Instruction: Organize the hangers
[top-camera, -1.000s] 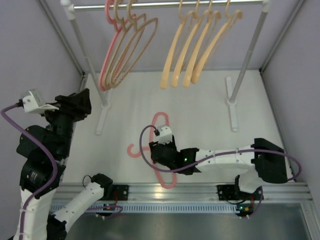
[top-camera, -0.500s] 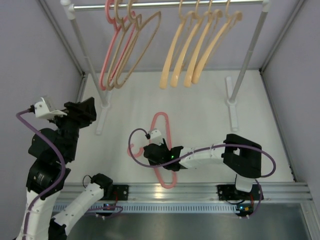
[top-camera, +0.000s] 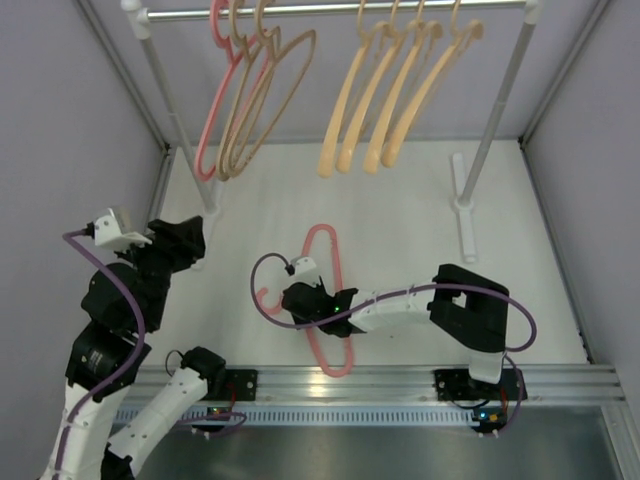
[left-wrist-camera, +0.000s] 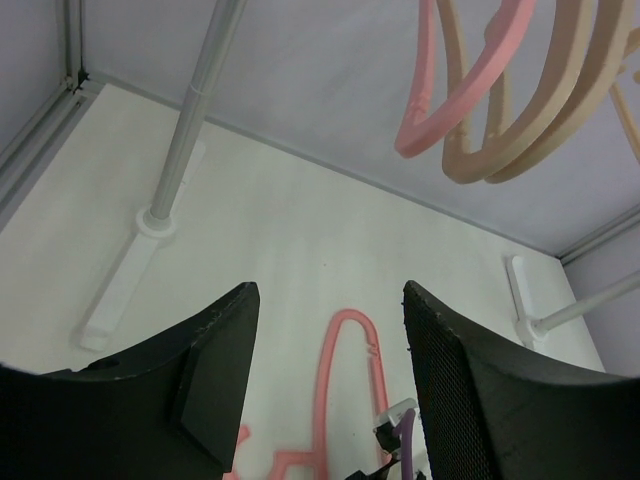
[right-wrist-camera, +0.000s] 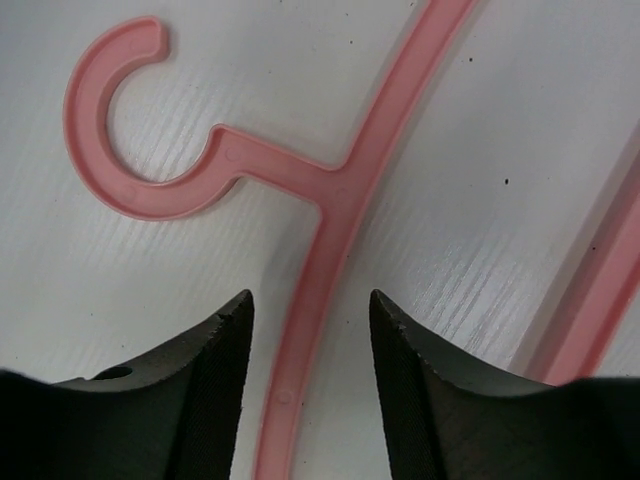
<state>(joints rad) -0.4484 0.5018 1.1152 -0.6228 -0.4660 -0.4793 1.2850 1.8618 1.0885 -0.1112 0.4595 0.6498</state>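
Near, the right claw (right-wrist-camera: 310, 300) stands open astride the bar of 1 pink hanger (right-wrist-camera: 340, 190) lying flat on the surface (top-camera: 420, 230), not yet pinching it. At left, the left claw (left-wrist-camera: 330, 290) hangs open and empty. Far, the rail (top-camera: 340, 8) carries 7 hangers (top-camera: 328, 158): 1 pink, 2 beige, 4 peach. I judge only 1 is left to hang. No container shows.

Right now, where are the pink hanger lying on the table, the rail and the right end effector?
Pink hanger (right-wrist-camera: 340, 190): right wrist view, joint of hook and frame.
Rail (top-camera: 320, 9): top view, bare middle stretch.
Right end effector (right-wrist-camera: 310, 300): right wrist view, midway between its fingertips.
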